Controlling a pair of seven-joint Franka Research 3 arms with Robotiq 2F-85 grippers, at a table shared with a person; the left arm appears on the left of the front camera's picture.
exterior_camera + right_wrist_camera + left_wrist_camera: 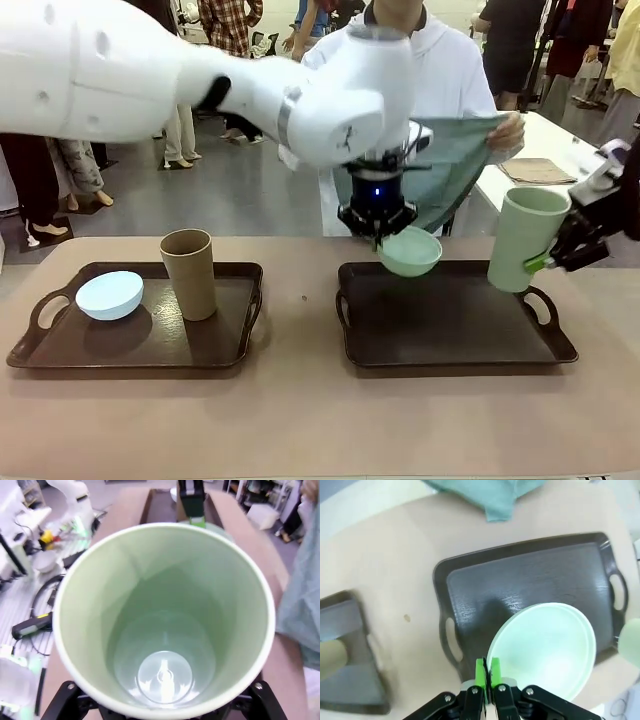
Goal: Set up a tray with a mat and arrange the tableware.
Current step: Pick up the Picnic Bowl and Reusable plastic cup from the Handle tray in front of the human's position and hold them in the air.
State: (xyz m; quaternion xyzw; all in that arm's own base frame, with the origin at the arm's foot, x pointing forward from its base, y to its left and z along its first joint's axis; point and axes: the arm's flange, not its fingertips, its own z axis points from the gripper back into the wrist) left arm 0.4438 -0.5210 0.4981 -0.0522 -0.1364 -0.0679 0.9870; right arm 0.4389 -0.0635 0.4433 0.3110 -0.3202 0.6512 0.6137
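Observation:
My left gripper (380, 236) is shut on the rim of the mint green bowl (411, 251), which hangs just above the back edge of the bare right tray (450, 325). In the left wrist view its green pads (480, 672) pinch the bowl (547, 647) over that tray (520, 585). At the tray's right end my right gripper (553, 260) is shut on the side of the pale green cup (525, 238), which is lifted and slightly tilted; its inside (165, 625) is empty. A person behind the table holds up a teal mat (455, 160). The left tray (60, 350) holds a pale blue bowl (110, 295) and a tan-brown cup (188, 272).
My left arm (200, 80) spans the table's upper left and middle. A white side table (545, 150) with a brown cloth stands at the back right. Bare tabletop (300, 420) lies in front of and between the trays. Cables and tools lie off the table's front side (30, 580).

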